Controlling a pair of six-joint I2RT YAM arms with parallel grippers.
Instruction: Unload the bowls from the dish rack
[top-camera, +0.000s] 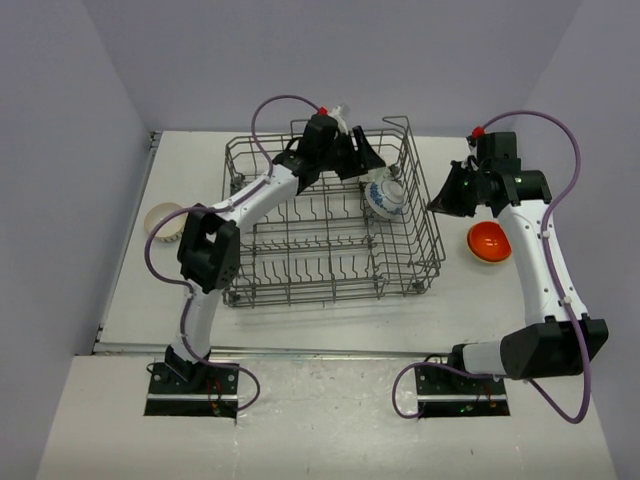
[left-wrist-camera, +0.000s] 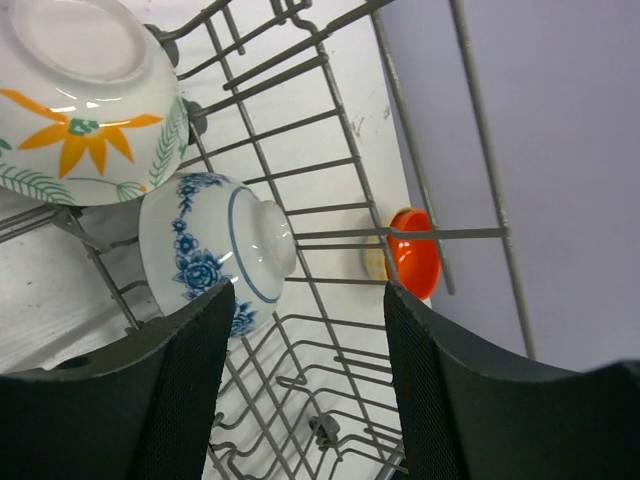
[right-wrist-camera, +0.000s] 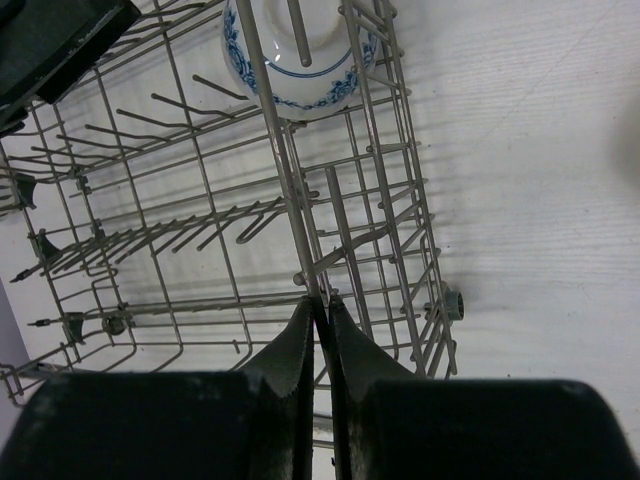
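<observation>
Just ahead of the left gripper, inside the dish rack: blue-flowered bowl, tipped on its side among the tines, foot ring facing the camera. It sits closer to one finger than to the gap between them. Fingers stand apart, nothing between them, no contact with the bowl that I can see.

Beyond that bowl, further past the fingertips and touching or nearly touching it: orange-flowered bowl, also upturned in the rack.

Past the other finger, seen through the rack's wire wall: plain orange bowl, out on the table. Pale yellow bowl sits on the table too, on the far side of the rack from it.

Right gripper: fingers closed tip to tip, right at the rack's upper rim wire. Cannot tell whether they pinch the wire or merely meet beside it.

Progress, as a judgement: two bowls unloaded, at least two left in the rack. No fifth bowl identified in any view. Blue-flowered one looks the likely next pick.
</observation>
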